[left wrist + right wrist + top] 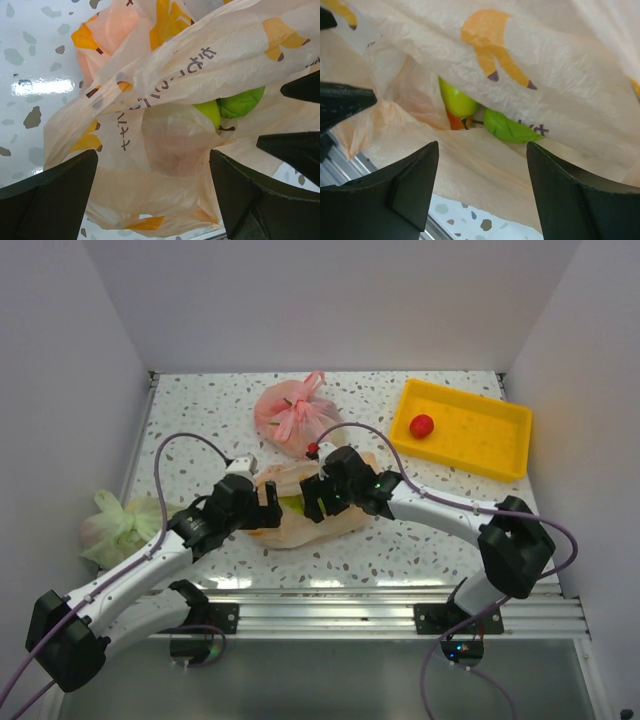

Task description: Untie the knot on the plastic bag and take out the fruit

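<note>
The plastic bag (pixel 290 525) lies crumpled at the table's middle, with both grippers at its top. My left gripper (pixel 268 502) is open, and loose film (pixel 150 165) spans the gap between its fingers (pixel 55 195). My right gripper (pixel 318 498) is also open, facing it, with a fold of the bag's edge (pixel 480 165) between its fingers (pixel 560 190). Through the parted film I see fruit: a green apple (pixel 457 100) with a leaf (pixel 510 127) and an orange piece (pixel 454 121). Green fruit (pixel 240 102) also shows in the left wrist view. The knot is out of view.
A knotted pink bag (pixel 292 415) sits behind the peach one. At the back right a yellow tray (pixel 480 445) holds one red fruit (pixel 422 425). A pale green bag (pixel 120 525) rests by the left wall. A metal rail (pixel 400 605) runs along the near edge.
</note>
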`<action>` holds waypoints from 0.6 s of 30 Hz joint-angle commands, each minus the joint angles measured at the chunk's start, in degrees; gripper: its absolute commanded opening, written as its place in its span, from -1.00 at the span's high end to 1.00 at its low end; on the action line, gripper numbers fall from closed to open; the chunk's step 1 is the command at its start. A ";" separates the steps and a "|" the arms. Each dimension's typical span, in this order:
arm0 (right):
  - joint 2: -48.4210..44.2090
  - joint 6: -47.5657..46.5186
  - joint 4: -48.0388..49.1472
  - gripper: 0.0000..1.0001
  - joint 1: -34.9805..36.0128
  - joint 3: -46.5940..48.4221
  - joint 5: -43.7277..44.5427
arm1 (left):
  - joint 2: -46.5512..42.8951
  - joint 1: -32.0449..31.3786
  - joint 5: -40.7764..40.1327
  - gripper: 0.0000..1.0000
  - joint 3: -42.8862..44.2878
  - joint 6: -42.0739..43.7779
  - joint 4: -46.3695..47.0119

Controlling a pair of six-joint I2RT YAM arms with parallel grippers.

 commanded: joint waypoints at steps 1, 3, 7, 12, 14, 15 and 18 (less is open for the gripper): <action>-0.11 2.43 4.42 -0.47 -0.08 2.37 7.61 | -0.76 -0.21 1.75 -1.00 -1.77 -0.86 2.25; 0.86 2.52 4.77 -0.46 -0.08 2.72 8.50 | -0.76 -0.21 2.18 -1.00 -2.47 -0.95 2.25; 4.54 2.78 5.12 -0.47 -0.08 3.69 9.12 | -0.67 -0.21 2.89 -1.00 -4.40 -1.38 2.86; 9.38 4.19 7.31 -0.54 -0.08 3.17 10.88 | -0.32 -0.21 3.24 -1.00 -5.46 -1.74 3.83; 10.35 4.45 8.37 -0.60 -0.08 2.81 10.53 | -0.23 -0.21 3.15 -1.00 -5.64 -1.56 3.83; 11.14 4.45 8.63 -0.62 -0.08 2.55 10.26 | -0.23 -0.21 3.07 -1.00 -5.81 -1.56 3.74; 12.11 4.36 9.42 -0.67 -0.08 2.11 9.56 | -0.06 -0.21 3.06 -1.00 -6.34 -1.47 4.09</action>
